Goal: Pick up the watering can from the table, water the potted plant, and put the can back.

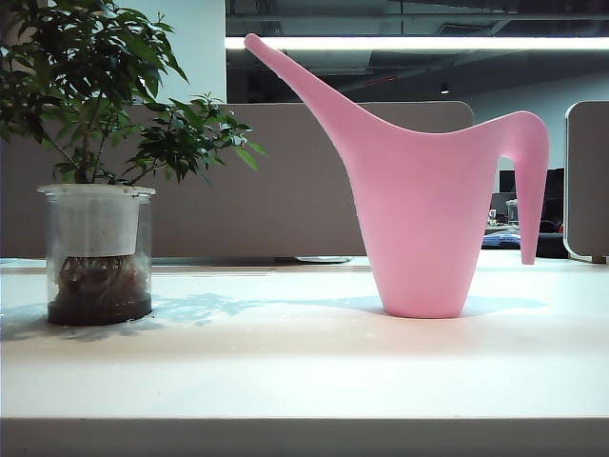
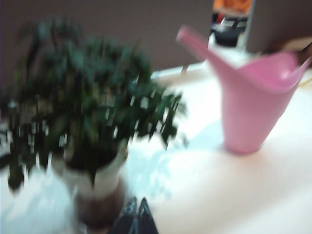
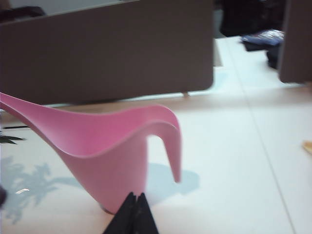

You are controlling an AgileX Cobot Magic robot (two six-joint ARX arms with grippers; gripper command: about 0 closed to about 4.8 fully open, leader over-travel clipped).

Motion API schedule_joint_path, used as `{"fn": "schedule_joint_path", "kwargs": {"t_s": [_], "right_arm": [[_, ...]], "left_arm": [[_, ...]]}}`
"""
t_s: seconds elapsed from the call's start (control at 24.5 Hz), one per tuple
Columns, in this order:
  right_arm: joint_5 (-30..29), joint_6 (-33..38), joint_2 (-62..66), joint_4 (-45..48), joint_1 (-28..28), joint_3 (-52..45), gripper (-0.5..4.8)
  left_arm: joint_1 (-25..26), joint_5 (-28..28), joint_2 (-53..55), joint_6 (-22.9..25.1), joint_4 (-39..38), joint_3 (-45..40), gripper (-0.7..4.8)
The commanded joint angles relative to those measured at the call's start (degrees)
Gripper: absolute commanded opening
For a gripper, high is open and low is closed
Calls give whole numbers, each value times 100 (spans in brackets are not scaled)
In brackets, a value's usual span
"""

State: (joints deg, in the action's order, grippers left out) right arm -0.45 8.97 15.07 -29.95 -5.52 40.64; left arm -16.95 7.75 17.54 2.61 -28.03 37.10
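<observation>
The pink watering can (image 1: pixel 423 219) stands upright on the white table (image 1: pixel 304 371), right of centre, spout toward the potted plant (image 1: pixel 99 171) at the left in its glass cylinder. Neither arm shows in the exterior view. My left gripper (image 2: pixel 137 202) is shut and empty, back from the potted plant (image 2: pixel 92 122), with the watering can (image 2: pixel 251 102) farther off; this view is blurred. My right gripper (image 3: pixel 136 196) is shut with nothing in it, tips together in front of the watering can's (image 3: pixel 109 146) base, apart from the hooked handle (image 3: pixel 173 146).
A grey partition (image 1: pixel 314 181) runs along the table's back edge, with desks and clutter behind it. A second partition (image 1: pixel 588 181) stands at the far right. Bare tabletop lies between plant and can and along the front edge.
</observation>
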Motion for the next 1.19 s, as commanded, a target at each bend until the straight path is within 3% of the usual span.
{"fn": "schedule_joint_path", "kwargs": {"t_s": [0.04, 0.12, 0.33, 0.61, 0.82, 0.94, 1.19], "right_arm": [[234, -37, -396, -411, 0, -24, -8], [240, -197, -684, -140, 0, -376, -8], [188, -190, -1517, 638, -7, -1725, -8], [186, -190, -1504, 1943, -2, -3410, -8], [184, -190, -1506, 2024, -2, -3832, -8], [186, -192, -1506, 2094, 0, -3926, -8], [186, -468, -1497, 2247, 0, -4057, -8]], "left_arm": [[15, -393, 2, -901, 114, -448, -5], [15, -656, -61, -901, 472, -887, -5], [15, -664, -649, -713, 2111, -2188, -5], [17, -796, -761, -219, 3209, -3342, -5], [20, -752, -935, -175, 3786, -3674, -5], [24, -767, -1161, 50, 3630, -3676, -5], [24, -824, -1766, 37, 3097, -3672, -5]]}}
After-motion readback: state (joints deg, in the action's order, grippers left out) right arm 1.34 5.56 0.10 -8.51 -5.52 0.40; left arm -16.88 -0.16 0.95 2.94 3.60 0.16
